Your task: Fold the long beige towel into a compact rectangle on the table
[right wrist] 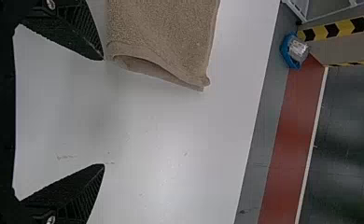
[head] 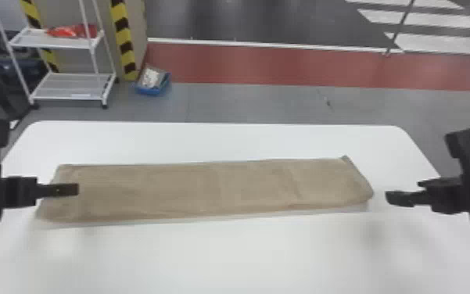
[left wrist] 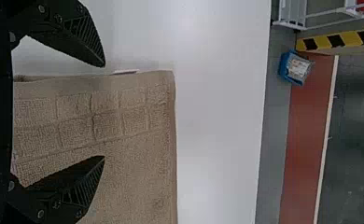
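Head view, and we've got one beige towel [head: 206, 189], a long strip lying left to right across one white table [head: 222, 256], its left end near the left edge. The table's near corners are cut off from us!

Two grippers, folks, two fingers apiece, both arms cropped by the frame. Over the towel's left end we see the left gripper [head: 69, 189], fingers spread wide, pinching nothing; whether it touches cloth, we can't tell. Just off the towel's right end, toward the table's right edge, there's the right gripper [head: 396, 198], also spread and empty.

Right wrist view gives us layers at the towel's end, but how many are tucked inside is hidden. Left wrist view: one pale sliver [left wrist: 126, 72] peeks from the towel's left end, too small to name.

Beyond the far edge, one white cart [head: 73, 86], two shelves in sight, one red item [head: 71, 31] we can't identify, and one blue bin [head: 149, 90], contents unclear.
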Controlling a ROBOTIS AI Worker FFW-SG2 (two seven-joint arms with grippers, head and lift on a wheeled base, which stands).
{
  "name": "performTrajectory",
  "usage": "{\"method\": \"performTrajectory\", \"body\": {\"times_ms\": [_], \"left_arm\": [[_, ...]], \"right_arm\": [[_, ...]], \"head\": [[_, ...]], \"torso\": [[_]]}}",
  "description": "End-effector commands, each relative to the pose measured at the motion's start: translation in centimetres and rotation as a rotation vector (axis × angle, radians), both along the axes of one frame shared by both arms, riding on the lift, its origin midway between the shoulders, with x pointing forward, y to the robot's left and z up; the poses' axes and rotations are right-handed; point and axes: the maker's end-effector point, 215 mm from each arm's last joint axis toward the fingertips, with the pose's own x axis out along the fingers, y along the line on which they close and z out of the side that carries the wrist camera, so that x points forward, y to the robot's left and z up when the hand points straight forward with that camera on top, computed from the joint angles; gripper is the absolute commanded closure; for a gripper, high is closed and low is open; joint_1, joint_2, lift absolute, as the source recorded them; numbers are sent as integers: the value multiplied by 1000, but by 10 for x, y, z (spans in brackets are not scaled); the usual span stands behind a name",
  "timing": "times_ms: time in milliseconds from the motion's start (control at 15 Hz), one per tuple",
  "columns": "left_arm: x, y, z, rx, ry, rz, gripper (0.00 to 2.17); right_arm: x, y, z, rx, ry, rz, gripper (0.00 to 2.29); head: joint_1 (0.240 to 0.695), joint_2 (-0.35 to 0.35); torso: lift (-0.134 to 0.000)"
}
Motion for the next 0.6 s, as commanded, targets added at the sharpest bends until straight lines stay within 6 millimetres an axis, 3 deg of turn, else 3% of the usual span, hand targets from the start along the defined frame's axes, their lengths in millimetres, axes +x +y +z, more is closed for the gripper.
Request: {"method": "performTrajectory", "body": {"times_ms": [0,67,267,333,400,533], "left_arm": [[-5,-1,-4,-16,20,3,313],[-9,-1,-5,-28,36,7,468],[-12,-10,-7,-58,48,-10,603],[-13,-10,-8,-63,52,-8,1082],[-13,-11,-8,-74,52,-9,1231],[-15,-15,-8,-102,57,-12,1234]], "right_arm": [[0,0,0,0,0,1,60],[0,0,0,0,0,1,60],[0,-1,0,-2,-1,-1,60],[-1,-2,0,-2,0,-2,60],[-1,-3,0,2,0,-4,60],[-3,-4,0,4,1,-4,60]], "head": [[695,-93],[695,-94],[695,-99],[695,-101],[695,-105],[695,-109]], "torso": [[-124],[-124],[-124],[-124],[-124],[-124]]}}
